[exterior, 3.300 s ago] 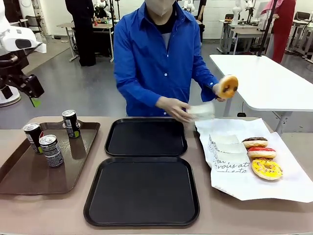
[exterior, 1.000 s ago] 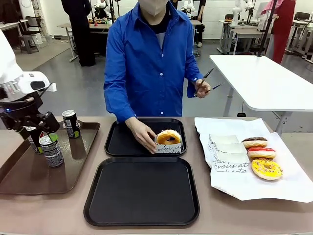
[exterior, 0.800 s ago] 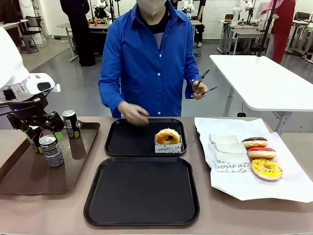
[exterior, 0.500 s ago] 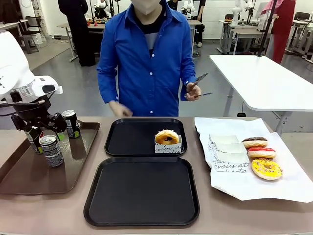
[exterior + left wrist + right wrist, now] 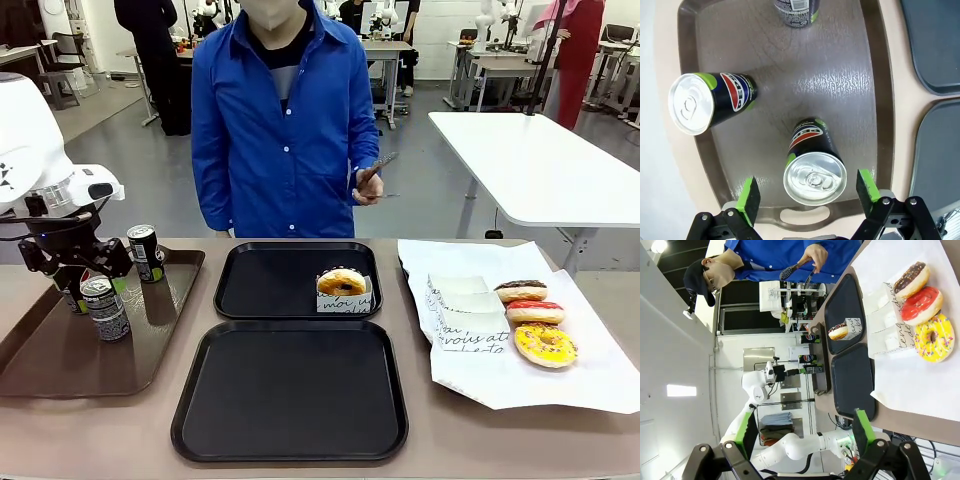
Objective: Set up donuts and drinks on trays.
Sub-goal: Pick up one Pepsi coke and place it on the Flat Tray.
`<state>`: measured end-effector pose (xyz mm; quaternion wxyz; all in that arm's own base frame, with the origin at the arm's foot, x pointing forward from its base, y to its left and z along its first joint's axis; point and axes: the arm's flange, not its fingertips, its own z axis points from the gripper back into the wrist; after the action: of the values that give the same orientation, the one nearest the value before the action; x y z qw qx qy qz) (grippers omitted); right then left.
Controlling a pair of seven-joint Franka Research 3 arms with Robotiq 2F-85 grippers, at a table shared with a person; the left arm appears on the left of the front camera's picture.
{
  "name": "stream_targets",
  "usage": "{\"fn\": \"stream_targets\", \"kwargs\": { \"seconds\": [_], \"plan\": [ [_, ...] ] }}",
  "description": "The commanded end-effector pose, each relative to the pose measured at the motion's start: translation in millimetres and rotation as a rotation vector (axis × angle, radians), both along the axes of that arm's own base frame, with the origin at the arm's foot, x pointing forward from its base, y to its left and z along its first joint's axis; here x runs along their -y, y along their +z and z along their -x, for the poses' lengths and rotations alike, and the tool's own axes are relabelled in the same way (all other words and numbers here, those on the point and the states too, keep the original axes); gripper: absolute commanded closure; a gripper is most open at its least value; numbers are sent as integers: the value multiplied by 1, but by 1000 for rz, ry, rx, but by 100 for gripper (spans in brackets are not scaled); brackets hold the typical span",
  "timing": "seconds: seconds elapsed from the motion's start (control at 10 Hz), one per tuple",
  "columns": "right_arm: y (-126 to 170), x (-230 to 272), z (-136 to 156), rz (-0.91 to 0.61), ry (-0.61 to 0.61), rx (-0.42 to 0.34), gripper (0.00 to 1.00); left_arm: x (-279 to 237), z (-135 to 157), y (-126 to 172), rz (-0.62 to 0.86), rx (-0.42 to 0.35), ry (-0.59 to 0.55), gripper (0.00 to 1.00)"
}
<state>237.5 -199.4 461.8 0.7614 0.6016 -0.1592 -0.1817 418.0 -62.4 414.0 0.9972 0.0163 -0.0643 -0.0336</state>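
Three black drinks stand on a brown tray (image 5: pixel 150 345): a far can (image 5: pixel 146 253), a left can (image 5: pixel 66 288) and a near can (image 5: pixel 104 308). My left gripper (image 5: pixel 78 270) hovers open above them. From its wrist, the near can (image 5: pixel 815 172) lies between the spread fingers of my left gripper (image 5: pixel 808 192), with the left can (image 5: pixel 705 102) and far can (image 5: pixel 795 10) beyond. One golden donut (image 5: pixel 343 288) in a white sleeve sits in the far black tray (image 5: pixel 260 285). The near black tray (image 5: pixel 290 390) is bare. My right gripper (image 5: pixel 805 430) is open and holds nothing.
White paper (image 5: pixel 600 380) at the right holds a chocolate donut (image 5: pixel 521 291), a pink one (image 5: pixel 535 312), a yellow one (image 5: pixel 545 345) and a few white sleeves (image 5: pixel 462 310). A person in a blue shirt stands behind the table, tongs (image 5: pixel 372 176) in hand.
The person let go of the sleeved donut in the far tray, pulled the hand away and stepped back. My left gripper came down and right over the cans.
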Motion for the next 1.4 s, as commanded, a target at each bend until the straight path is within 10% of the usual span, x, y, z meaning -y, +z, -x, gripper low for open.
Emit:
{"fn": "stream_targets", "kwargs": {
  "seconds": [0.0, 0.4, 0.8, 1.0, 1.3],
  "plan": [
    [-1, 0, 0, -13, 6, 10, 0, 7, -2, -13, 12, 30, 24, 0],
    [-1, 0, 0, -13, 6, 10, 0, 11, -8, -26, -10, 32, 54, 0],
    [-1, 0, 0, -13, 6, 10, 0, 11, -6, -28, -1, 3, 52, 100],
    [-1, 0, 0, -13, 6, 10, 0, 11, -6, -27, -3, -11, 51, 82],
    [-1, 0, 0, -13, 6, 10, 0, 14, -1, -7, -34, -73, -17, 100]
  ]
}}
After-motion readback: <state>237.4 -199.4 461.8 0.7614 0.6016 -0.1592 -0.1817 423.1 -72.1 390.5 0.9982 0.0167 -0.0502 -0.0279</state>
